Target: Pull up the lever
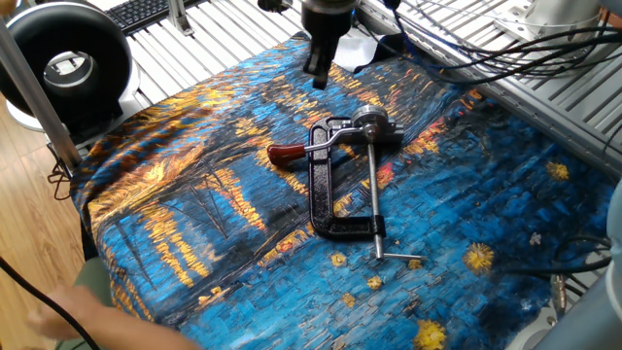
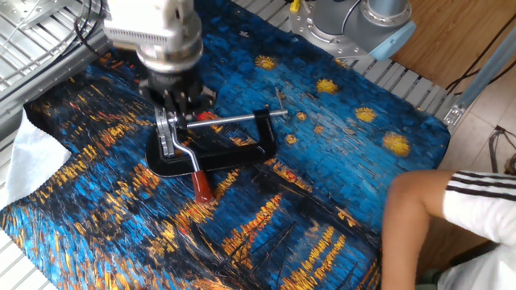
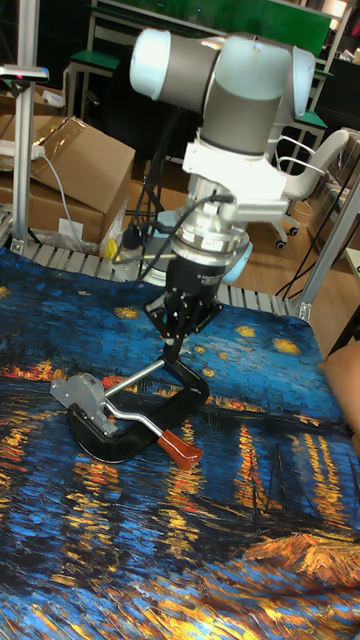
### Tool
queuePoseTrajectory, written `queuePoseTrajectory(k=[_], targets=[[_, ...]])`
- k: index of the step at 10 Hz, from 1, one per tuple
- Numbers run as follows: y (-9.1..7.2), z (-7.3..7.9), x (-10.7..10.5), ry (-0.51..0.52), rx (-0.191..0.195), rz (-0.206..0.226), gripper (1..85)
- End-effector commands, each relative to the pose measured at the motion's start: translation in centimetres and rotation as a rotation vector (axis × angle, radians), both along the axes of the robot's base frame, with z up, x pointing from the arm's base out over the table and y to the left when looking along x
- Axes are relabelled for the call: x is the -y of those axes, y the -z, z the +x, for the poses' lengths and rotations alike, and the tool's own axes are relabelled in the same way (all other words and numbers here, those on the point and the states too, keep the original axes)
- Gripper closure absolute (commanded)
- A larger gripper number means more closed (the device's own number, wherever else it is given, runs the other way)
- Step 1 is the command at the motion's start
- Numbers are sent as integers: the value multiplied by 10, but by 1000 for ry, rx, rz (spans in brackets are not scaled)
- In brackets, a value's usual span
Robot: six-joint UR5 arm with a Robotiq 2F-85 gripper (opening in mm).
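Black fingers on the gripper (image 3: pixel 172 350) look pinched nearly together with nothing between them. It hangs over the cloth (image 1: pixel 194 194) above the clamp (image 1: pixel 326 199), not touching it.

The lever (image 1: pixel 309 148) lies flat: thin bent silver arm, dark red rubbery sleeve (image 1: pixel 286 154) at the free end, other end joined to a round silver hub (image 1: pixel 369 123) at the clamp's head.

For the pull, we'd come down on the sleeve end: it's grippy and farthest from the pivot, so most leverage. Spread the fingers either side of it, close, then lift in an arc around the hub, not straight up. The clamp sits loose on a slippery-looking printed cloth, so we reckon the whole thing may tip or slide.

The screw rod (image 1: pixel 373 194) is smooth steel; leave it.
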State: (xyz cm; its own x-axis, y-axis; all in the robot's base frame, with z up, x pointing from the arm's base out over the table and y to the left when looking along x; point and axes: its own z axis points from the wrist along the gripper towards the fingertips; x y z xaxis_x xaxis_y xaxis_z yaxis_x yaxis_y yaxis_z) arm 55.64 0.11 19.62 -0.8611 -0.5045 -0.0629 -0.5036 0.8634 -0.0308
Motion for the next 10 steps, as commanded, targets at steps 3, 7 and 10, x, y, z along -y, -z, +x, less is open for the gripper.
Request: queuePoseTrajectory(k=[3, 7, 10], targets=[[-11, 12, 3, 38, 60, 8, 847], [6, 36, -45, -57, -6, 141, 483], [34, 60, -63, -110, -16, 142, 407]])
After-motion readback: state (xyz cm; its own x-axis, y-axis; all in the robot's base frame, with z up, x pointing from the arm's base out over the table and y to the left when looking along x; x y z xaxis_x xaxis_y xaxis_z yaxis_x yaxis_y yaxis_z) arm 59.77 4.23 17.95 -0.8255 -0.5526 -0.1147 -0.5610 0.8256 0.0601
